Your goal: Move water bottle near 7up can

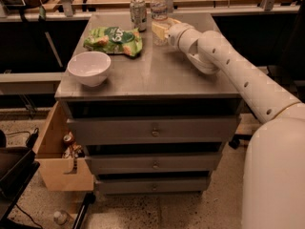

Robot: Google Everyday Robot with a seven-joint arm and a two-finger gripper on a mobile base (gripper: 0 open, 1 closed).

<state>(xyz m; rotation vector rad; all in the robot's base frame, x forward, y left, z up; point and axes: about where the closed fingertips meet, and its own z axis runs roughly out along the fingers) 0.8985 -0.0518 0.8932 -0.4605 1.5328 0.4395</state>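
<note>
Well left of the hand [161,31] sit a white bowl [89,68] and a green snack bag [114,39] on the table [190,82]. The 7up can [138,13] stands near, to its upper left. The water bottle [158,4] rises at the hand, its lower part hidden. Whether the hand grips it, I cannot tell.

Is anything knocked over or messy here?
On top, no: the water bottle, can and bowl stand upright, with the gripper at the bottle. Down left, what looks like a small bottle lies on the floor below a pulled-out wooden drawer.
</note>
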